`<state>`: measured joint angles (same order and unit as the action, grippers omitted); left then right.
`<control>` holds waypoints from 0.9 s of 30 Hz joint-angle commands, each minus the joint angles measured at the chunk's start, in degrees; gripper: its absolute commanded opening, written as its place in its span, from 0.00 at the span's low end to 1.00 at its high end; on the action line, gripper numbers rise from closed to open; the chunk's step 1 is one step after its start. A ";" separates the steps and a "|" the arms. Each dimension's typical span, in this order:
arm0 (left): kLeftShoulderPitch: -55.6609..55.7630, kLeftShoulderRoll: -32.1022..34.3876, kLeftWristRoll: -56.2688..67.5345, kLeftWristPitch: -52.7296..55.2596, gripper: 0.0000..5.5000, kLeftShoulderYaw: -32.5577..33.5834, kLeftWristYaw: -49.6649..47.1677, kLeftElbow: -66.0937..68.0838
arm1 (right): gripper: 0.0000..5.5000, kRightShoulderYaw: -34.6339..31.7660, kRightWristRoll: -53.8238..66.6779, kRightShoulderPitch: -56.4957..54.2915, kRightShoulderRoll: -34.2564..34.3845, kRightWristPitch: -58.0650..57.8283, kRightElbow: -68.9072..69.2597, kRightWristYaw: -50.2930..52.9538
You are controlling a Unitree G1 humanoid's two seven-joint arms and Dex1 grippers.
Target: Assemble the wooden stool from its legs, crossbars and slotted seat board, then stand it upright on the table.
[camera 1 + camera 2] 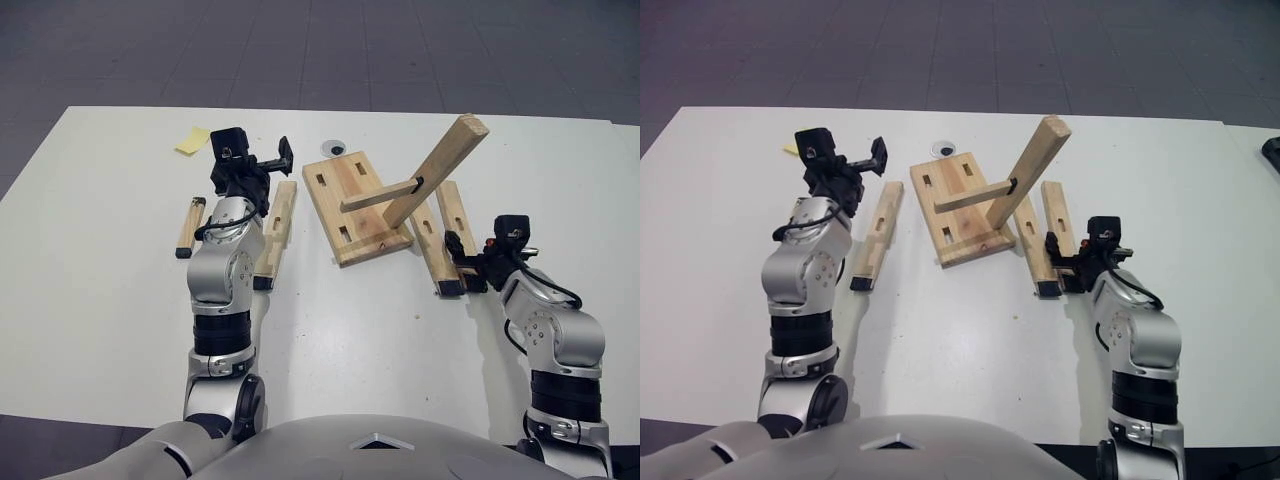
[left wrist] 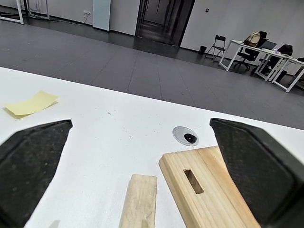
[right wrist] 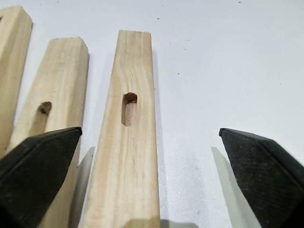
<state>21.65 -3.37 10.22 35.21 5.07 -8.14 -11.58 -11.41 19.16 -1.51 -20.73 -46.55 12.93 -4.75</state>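
On the desk (image 1: 120, 300), the seat board (image 1: 345, 195) has one leg (image 1: 440, 165) stuck in at a tilt; right end effector (image 3: 150, 129) spread wide beside a loose leg (image 3: 124, 156), left end effector (image 2: 141, 122) spread too.

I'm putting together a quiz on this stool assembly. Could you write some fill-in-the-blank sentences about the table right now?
1. ____ leg stands tilted in the seat board.
2. Beside the right hand lie ____ loose legs.
3. The left hand and right hand are both ____.
4. The paper note is ____.
Missing words: one; two; open; yellow.
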 commanded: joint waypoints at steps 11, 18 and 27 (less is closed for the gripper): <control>1.76 0.81 -2.57 4.87 0.98 0.79 -2.73 0.93 | 0.56 5.04 -2.80 -5.13 -5.93 -12.06 -2.50 -5.82; 1.60 1.05 -3.44 5.37 0.98 0.74 -2.87 1.87 | 0.38 0.51 -1.72 -7.72 -5.01 -15.33 -5.28 -5.87; 2.76 1.38 1.37 4.85 0.98 7.64 -1.00 0.87 | 0.37 -5.46 -2.46 -10.98 -4.34 1.76 -0.21 -5.84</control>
<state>22.54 -2.84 8.57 40.13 8.41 -10.11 -9.80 -13.15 16.97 -8.75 -24.42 -52.27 9.01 -10.85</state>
